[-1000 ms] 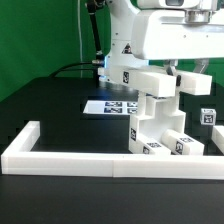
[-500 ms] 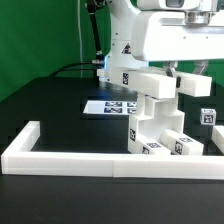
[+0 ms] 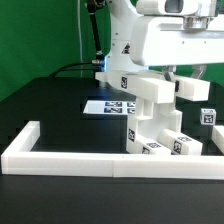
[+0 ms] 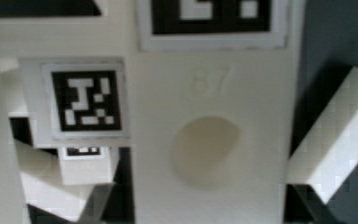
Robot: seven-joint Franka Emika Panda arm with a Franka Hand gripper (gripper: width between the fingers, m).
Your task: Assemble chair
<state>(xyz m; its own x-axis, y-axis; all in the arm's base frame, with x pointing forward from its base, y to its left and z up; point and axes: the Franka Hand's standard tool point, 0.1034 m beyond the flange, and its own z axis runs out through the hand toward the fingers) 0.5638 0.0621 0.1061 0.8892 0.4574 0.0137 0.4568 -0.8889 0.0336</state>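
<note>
Pincer: the gripper (image 3: 172, 75) sits behind the raised chair part (image 3: 152, 90), and its fingers are closed on it
Task's thing: the chair part hangs above the stacked chair pieces (image 3: 160, 135) right of the desk's (image 3: 55, 110) middle, inside the white fence (image 3: 60, 158)
Wrist view: a tagged panel (image 4: 202, 130) fills it
Risk: a skewed descent would likely topple the stack or jam the joint, and a weak hold could let the part tilt
</note>
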